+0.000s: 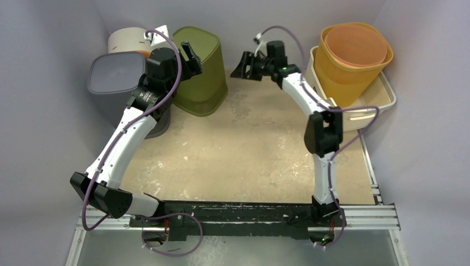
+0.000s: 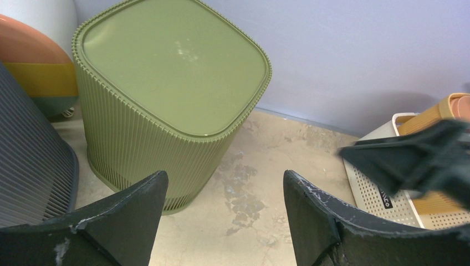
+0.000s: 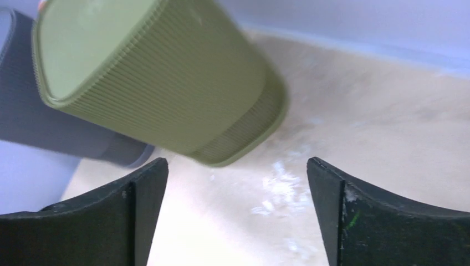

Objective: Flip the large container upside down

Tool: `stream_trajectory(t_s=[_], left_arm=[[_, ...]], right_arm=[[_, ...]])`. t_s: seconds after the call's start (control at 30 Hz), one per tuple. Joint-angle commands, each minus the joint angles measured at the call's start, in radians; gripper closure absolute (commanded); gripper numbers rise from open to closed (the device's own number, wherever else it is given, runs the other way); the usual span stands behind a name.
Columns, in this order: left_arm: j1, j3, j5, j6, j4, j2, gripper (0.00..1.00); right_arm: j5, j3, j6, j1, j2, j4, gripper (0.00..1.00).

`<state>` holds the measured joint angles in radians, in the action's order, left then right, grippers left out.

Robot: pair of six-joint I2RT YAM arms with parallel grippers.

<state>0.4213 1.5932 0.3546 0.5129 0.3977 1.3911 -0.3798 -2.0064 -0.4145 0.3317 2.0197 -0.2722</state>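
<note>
The large olive-green ribbed container (image 1: 199,72) stands at the back of the table with its flat closed base on top and its wider rim down on the table. It also shows in the left wrist view (image 2: 172,72) and in the right wrist view (image 3: 155,72). My left gripper (image 1: 191,58) is open and empty just above and left of it, and its jaws (image 2: 224,177) frame bare table beside the container. My right gripper (image 1: 241,66) is open and empty a short way to the container's right, apart from it (image 3: 237,163).
A grey ribbed bin (image 1: 119,77) stands left of the green container, with a white and orange pot (image 1: 130,40) behind it. An orange basket (image 1: 354,58) sits in a white perforated tray (image 1: 382,97) at the back right. Walls close in the back and sides.
</note>
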Motion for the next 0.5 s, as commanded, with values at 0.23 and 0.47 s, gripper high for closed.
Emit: stream_trajectory(t_s=[0.23,0.47], left_arm=[[0.004,-0.013,-0.068,0.041,-0.062,-0.025,0.27],[0.005,-0.03,-0.11,0.024,-0.062,-0.013,0.27]], right_arm=[[0.317,-0.029,0.295,-0.225,-0.295,-0.169,0.0],[0.373,-0.2,0.295,-0.317,-0.185,-0.182,0.0]])
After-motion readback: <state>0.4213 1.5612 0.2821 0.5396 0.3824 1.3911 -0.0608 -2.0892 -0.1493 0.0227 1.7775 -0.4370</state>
